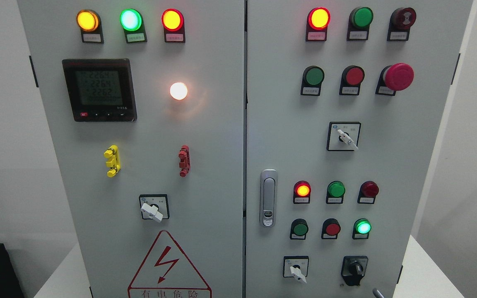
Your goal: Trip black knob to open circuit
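The black knob (355, 270) is a rotary switch at the lower right of the grey control cabinet's right door (387, 165). Its handle stands roughly upright. Next to it on the left is a white rotary switch (296, 270). Neither of my hands shows in the head view. A small grey tip (377, 293) pokes in at the bottom edge below the knob; I cannot tell what it is.
The right door carries lit and unlit lamps, green and red push buttons, a red mushroom stop button (398, 77), a white selector (345, 137) and a door latch (268, 198). The left door (147, 165) has a meter, lamps, another white selector and a warning triangle.
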`<act>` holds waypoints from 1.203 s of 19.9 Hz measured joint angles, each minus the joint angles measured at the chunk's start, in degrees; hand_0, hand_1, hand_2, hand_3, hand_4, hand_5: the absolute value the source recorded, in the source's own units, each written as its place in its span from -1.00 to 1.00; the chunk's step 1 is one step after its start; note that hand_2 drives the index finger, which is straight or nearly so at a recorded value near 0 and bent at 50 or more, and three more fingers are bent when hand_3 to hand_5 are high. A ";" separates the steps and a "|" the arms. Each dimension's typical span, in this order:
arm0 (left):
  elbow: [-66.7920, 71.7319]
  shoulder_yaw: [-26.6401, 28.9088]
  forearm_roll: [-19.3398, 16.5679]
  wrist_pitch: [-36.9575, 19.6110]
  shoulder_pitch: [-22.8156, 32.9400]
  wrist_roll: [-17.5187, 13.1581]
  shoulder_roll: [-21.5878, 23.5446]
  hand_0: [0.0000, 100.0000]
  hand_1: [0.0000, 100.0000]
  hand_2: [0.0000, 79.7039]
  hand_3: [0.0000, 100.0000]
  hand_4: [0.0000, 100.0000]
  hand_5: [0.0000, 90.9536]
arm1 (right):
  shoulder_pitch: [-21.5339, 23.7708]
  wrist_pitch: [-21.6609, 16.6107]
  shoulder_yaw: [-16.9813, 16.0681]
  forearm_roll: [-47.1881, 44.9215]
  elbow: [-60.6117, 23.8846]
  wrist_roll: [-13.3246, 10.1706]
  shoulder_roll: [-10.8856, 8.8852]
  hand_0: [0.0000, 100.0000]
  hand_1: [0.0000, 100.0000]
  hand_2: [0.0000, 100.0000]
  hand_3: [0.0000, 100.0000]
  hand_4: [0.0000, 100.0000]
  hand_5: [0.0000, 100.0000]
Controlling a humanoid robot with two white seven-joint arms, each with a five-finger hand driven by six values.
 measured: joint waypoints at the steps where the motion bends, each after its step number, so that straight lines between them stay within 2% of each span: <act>1: 0.00 0.00 0.00 0.00 0.00 0.00 0.00 -0.76 -0.22 -1.00 -1.00 -1.00 -1.00 | 0.77 -0.10 0.00 0.00 -0.63 0.00 0.03 0.45 0.41 -1.00 1.00 1.00 0.84; 2: 0.00 0.00 0.00 0.00 0.00 0.00 0.00 -0.76 -0.22 -1.00 -1.00 -1.00 -1.00 | 1.44 -0.22 -0.01 -0.04 -1.17 0.01 0.06 0.36 0.21 -0.99 1.00 0.99 0.81; 3: 0.00 0.00 0.00 0.00 0.00 0.00 0.00 -0.76 -0.22 -1.00 -1.00 -1.00 -1.00 | 2.22 -0.46 -0.01 -0.06 -1.82 0.01 0.10 0.29 0.12 -0.99 1.00 0.97 0.77; 4: 0.00 0.00 0.00 0.00 0.00 0.00 0.00 -0.76 -0.22 -1.00 -1.00 -1.00 -1.00 | 2.97 -0.69 -0.02 -0.12 -2.38 0.03 0.16 0.05 -0.07 -0.99 1.00 0.87 0.67; 5: 0.00 0.00 0.00 0.00 0.00 0.00 0.00 -0.76 -0.22 -1.00 -1.00 -1.00 -1.00 | 3.70 -0.96 -0.01 -0.75 -2.94 0.04 0.22 -0.18 -0.15 -0.98 1.00 0.77 0.56; 6: 0.00 0.00 0.00 0.00 0.00 0.00 0.00 -0.76 -0.22 -1.00 -1.00 -1.00 -1.00 | 4.51 -1.20 -0.02 -1.77 -3.74 0.04 0.23 -0.31 -0.22 -0.98 0.94 0.64 0.42; 7: 0.00 0.00 0.00 0.00 0.00 0.00 0.00 -0.76 -0.22 -1.00 -1.00 -1.00 -1.00 | 5.23 -1.40 -0.04 -2.94 -4.40 0.07 0.20 -0.50 -0.37 -0.97 0.70 0.40 0.19; 8: 0.00 0.00 0.00 0.00 0.00 0.00 0.00 -0.76 -0.22 -1.00 -1.00 -1.00 -1.00 | 5.96 -1.51 -0.12 -4.07 -5.09 0.29 0.13 -0.57 -0.41 -0.97 0.58 0.29 0.11; 9: 0.00 0.00 0.00 0.00 0.00 0.00 0.00 -0.76 -0.22 -1.00 -1.00 -1.00 -1.00 | 6.43 -1.52 -0.24 -4.72 -5.57 0.51 0.12 -0.66 -0.60 -0.98 0.24 0.00 -0.14; 10: 0.00 0.00 0.00 0.00 0.00 0.00 0.00 -0.76 -0.22 -1.00 -1.00 -1.00 -1.00 | 6.82 -1.54 -0.39 -5.14 -5.95 0.62 0.12 -0.76 -0.76 -1.00 -0.02 -0.23 -0.33; 11: 0.00 0.00 0.00 0.00 0.00 0.00 0.00 -0.76 -0.22 -1.00 -1.00 -1.00 -1.00 | 7.14 -1.54 -0.47 -5.45 -6.30 0.80 0.10 -0.78 -0.78 -1.00 -0.10 -0.28 -0.36; 12: 0.00 0.00 0.00 0.00 0.00 0.00 0.00 -0.76 -0.22 -1.00 -1.00 -1.00 -1.00 | 7.64 -1.54 -0.53 -5.86 -6.87 1.23 0.01 -0.83 -0.90 -1.00 -0.39 -0.54 -0.55; 13: 0.00 0.00 0.00 0.00 0.00 0.00 0.00 -0.76 -0.22 -1.00 -1.00 -1.00 -1.00 | 8.29 -1.55 -0.56 -6.34 -7.48 2.35 -0.16 -0.89 -1.00 -1.00 -0.61 -0.73 -0.75; 14: 0.00 0.00 0.00 0.00 0.00 0.00 0.00 -0.76 -0.22 -1.00 -1.00 -1.00 -1.00 | 9.24 -1.64 -0.59 -6.93 -8.22 3.85 -0.35 -0.91 -1.00 -1.00 -0.66 -0.79 -0.81; 15: 0.00 0.00 0.00 0.00 0.00 0.00 0.00 -0.76 -0.22 -1.00 -1.00 -1.00 -1.00 | 10.13 -1.88 -0.63 -7.47 -8.82 5.27 -0.43 -0.94 -1.00 -1.00 -0.83 -0.93 -0.99; 16: 0.00 0.00 0.00 0.00 0.00 0.00 0.00 -0.76 -0.22 -1.00 -1.00 -1.00 -1.00 | 10.73 -2.26 -0.63 -7.74 -9.18 6.30 -0.43 -0.97 -1.00 -1.00 -0.92 -1.00 -1.00; 17: 0.00 0.00 0.00 0.00 0.00 0.00 0.00 -0.76 -0.22 -1.00 -1.00 -1.00 -1.00 | 11.09 -2.76 -0.63 -7.86 -9.36 6.95 -0.43 -0.98 -1.00 -1.00 -0.93 -1.00 -1.00; 24: 0.00 0.00 0.00 0.00 0.00 0.00 0.00 -0.76 -0.22 -1.00 -1.00 -1.00 -1.00 | 11.36 -3.81 -1.44 -8.00 -9.55 7.16 -0.44 -1.00 -1.00 -1.00 -1.00 -1.00 -1.00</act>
